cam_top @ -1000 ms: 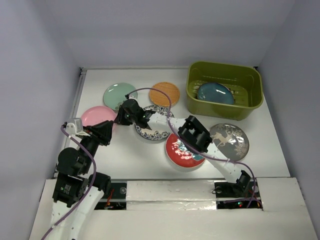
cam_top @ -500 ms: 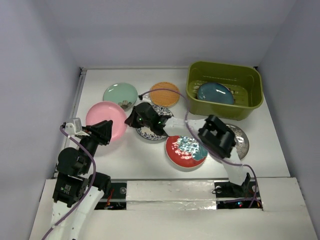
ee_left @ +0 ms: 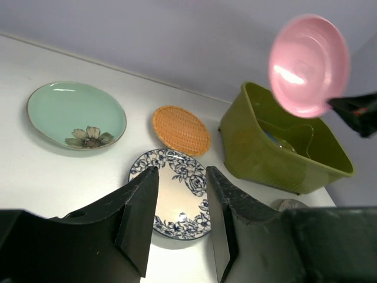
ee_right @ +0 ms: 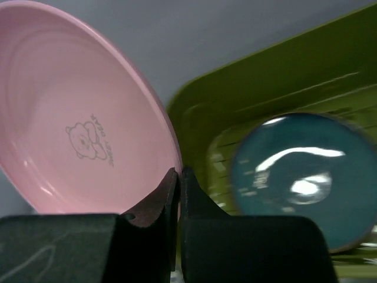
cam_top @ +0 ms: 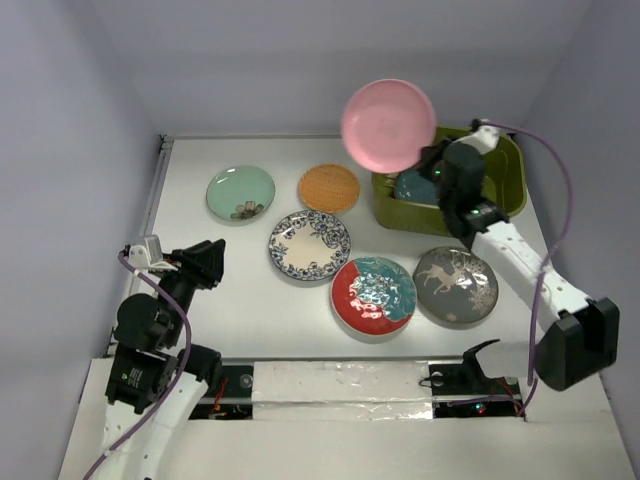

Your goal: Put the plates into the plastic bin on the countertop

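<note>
My right gripper [cam_top: 437, 160] is shut on the rim of the pink plate [cam_top: 388, 126], holding it high over the left end of the olive-green bin [cam_top: 505, 205]; the plate also shows in the right wrist view [ee_right: 76, 118] and the left wrist view [ee_left: 308, 65]. The dark teal plate [ee_right: 303, 177] lies inside the bin. On the white countertop [cam_top: 240, 300] lie the mint green plate [cam_top: 241, 192], orange plate [cam_top: 329, 187], blue-rimmed white plate [cam_top: 309, 245], red-and-teal plate [cam_top: 373, 294] and silver deer plate [cam_top: 456, 284]. My left gripper [ee_left: 180, 177] is open and empty at the near left.
The countertop is walled at the back and both sides. The right arm [cam_top: 520, 265] reaches up along the right side, above the deer plate. The left arm's base [cam_top: 150, 340] sits at the near left corner.
The right gripper took the pink plate from the left of the countertop, lifted it and swung it right and up to above the bin. The left arm has not moved.
</note>
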